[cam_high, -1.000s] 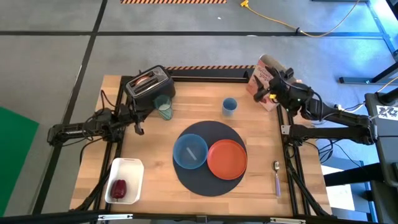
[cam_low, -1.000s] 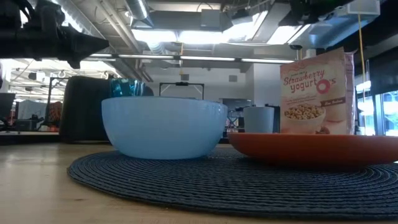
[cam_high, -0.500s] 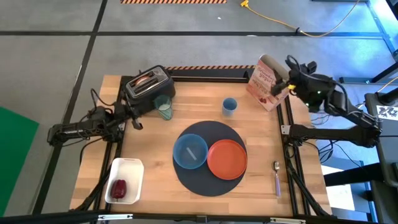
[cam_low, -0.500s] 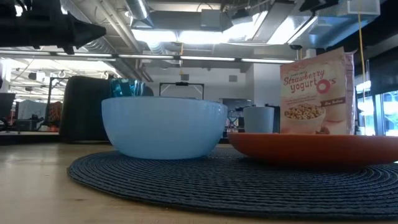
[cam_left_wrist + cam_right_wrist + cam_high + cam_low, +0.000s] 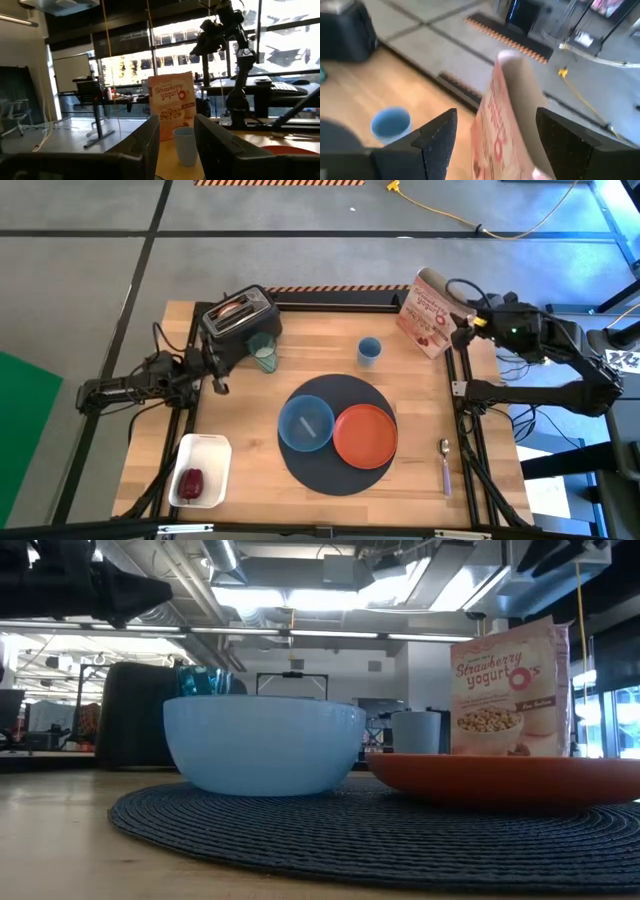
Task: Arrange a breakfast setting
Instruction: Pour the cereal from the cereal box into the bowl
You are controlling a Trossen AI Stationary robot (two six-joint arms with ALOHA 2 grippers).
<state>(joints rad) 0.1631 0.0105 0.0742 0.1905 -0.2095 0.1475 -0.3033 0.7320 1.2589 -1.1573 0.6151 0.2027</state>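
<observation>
**A:** Surface and surroundings?

**B:** Pale wooden tabletop (image 5: 300,350) on a grey concrete floor; the low view shows ceiling pipes and strip lights behind it.

**A:** Items of the setting, one by one.

**B:** Round dark blue-grey mat (image 5: 335,480), centre of the tabletop. On it, blue bowl (image 5: 305,423) to the left and orange plate (image 5: 365,435) to the right, rims touching or nearly so. Purple-handled spoon (image 5: 445,465) lies off the mat, near the right edge. Teal glass (image 5: 263,352) stands just beside the black toaster (image 5: 240,320) at the back left, and round toasted bread (image 5: 232,308) shows in the toaster's slot. Small dark-red fruit (image 5: 191,481) sits in a white dish (image 5: 205,448) at the front left corner.

**A:** Other entries?

**B:** Small blue cup (image 5: 369,350), behind the mat. Red-and-white cereal bag (image 5: 427,313), back right corner, upright.

**A:** Your pincers?

**B:** My left pincer (image 5: 218,378) hangs at the left edge, near the toaster and glass, fingers (image 5: 215,145) parted with nothing between them; the cup and bag show through the gap. My right pincer (image 5: 462,330) is raised just beside the cereal bag, fingers (image 5: 437,137) spread wide, both still short of the bag top, not pressing it as far as I can tell
</observation>
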